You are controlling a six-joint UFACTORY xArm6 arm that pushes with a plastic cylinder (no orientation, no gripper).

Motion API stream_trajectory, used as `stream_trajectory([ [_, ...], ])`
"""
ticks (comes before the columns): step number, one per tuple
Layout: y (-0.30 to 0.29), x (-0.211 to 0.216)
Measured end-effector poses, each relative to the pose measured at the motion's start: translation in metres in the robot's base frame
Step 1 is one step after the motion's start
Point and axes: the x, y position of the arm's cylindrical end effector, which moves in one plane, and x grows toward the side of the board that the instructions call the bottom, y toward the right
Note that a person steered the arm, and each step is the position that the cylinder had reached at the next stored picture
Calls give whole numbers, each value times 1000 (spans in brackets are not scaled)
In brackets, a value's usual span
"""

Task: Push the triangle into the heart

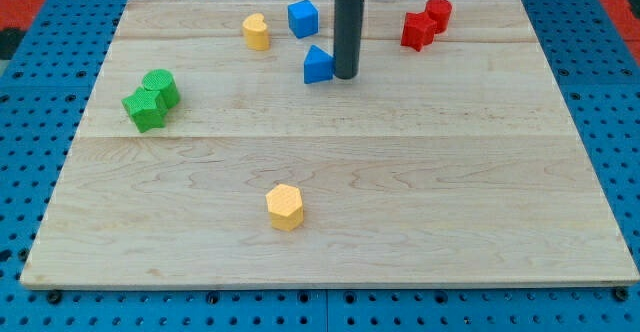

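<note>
The blue triangle [318, 65] lies near the top middle of the wooden board [330, 212]. The yellow heart [256, 31] sits up and to the left of it, with a gap between them. My tip [345, 75] stands right against the triangle's right side, touching or nearly touching it. The rod rises straight up out of the view's top.
A blue cube [303, 18] sits just right of the heart, above the triangle. Two red blocks [425, 23] huddle at the top right. Two green blocks [151, 99] huddle at the left. A yellow hexagon [285, 207] lies at the lower middle.
</note>
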Motion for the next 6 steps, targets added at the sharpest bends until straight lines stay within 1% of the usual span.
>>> stream_trajectory([
  [1, -17, -5],
  [2, -25, 17],
  [3, -54, -10],
  [4, -65, -38],
  [5, -72, -50],
  [6, -73, -53],
])
